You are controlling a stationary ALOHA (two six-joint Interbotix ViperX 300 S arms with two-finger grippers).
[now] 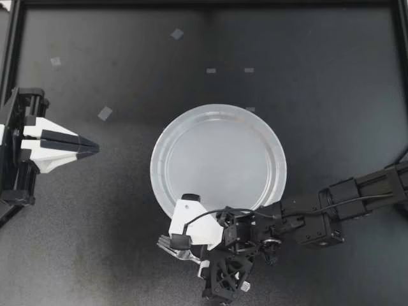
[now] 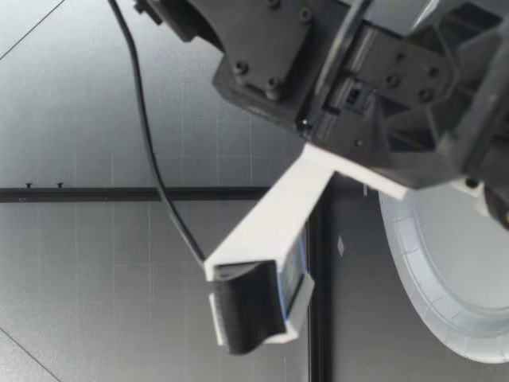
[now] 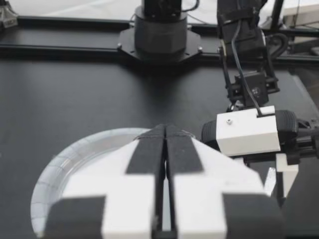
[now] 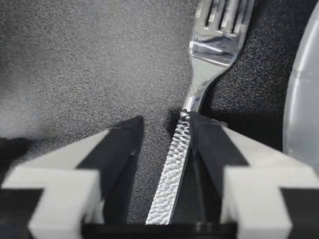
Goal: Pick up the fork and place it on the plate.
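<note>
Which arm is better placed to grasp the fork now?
Right: my right gripper has the fork between its open fingers beside the plate; my left gripper is shut and far from it.

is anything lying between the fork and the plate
Nothing. In the right wrist view, only a bare strip of dark table separates the fork from the plate rim beside it.
</note>
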